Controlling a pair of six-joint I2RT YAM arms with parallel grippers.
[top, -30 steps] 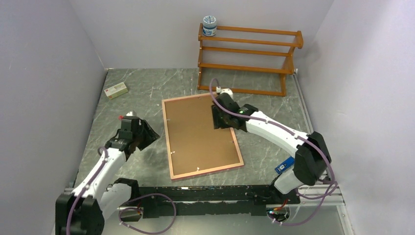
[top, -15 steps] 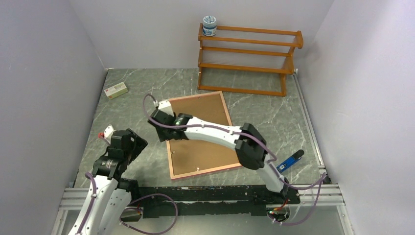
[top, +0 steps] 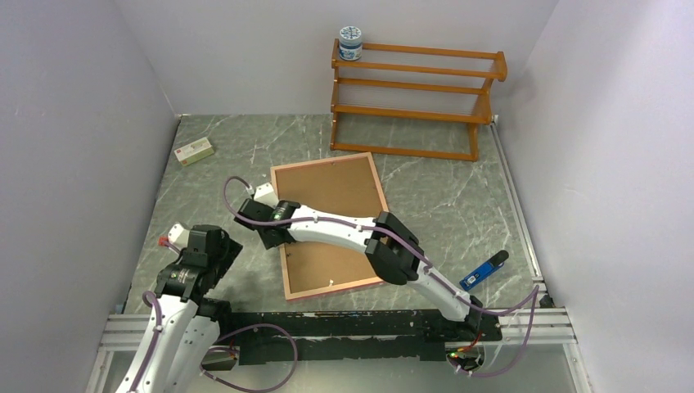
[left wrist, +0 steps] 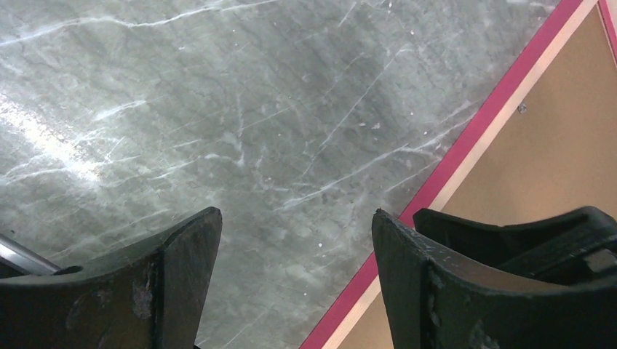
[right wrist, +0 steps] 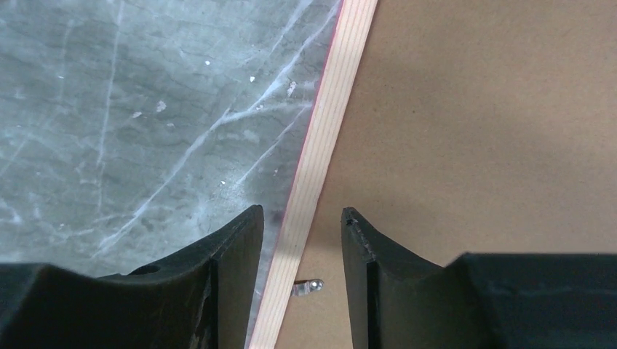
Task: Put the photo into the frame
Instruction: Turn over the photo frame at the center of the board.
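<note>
The frame (top: pixel 327 162) lies face down on the marble table, its pale wood back up and a brown fibreboard panel (top: pixel 335 192) filling it. My right gripper (top: pixel 268 233) reaches across to the frame's left side. In the right wrist view it (right wrist: pixel 302 211) stands open astride the wooden rail (right wrist: pixel 331 109), with a small metal tab (right wrist: pixel 309 285) between the fingers. The left gripper (top: pixel 229 252) hovers over bare table left of the frame. Its jaws (left wrist: pixel 297 214) are wide open and hold nothing, and the frame's pink edge (left wrist: pixel 473 149) runs past its right finger. The photo is out of view.
An orange-brown wooden rack (top: pixel 413 98) stands at the back with a blue-and-white jar (top: pixel 350 42) on its top shelf. A small box (top: pixel 195 151) lies at the back left. A blue tool (top: pixel 483 272) sits at the near right. Walls close in on both sides.
My right arm has swung from the frame's far right side across to its left edge. The left arm has drawn back toward the near left and its jaws have widened.
</note>
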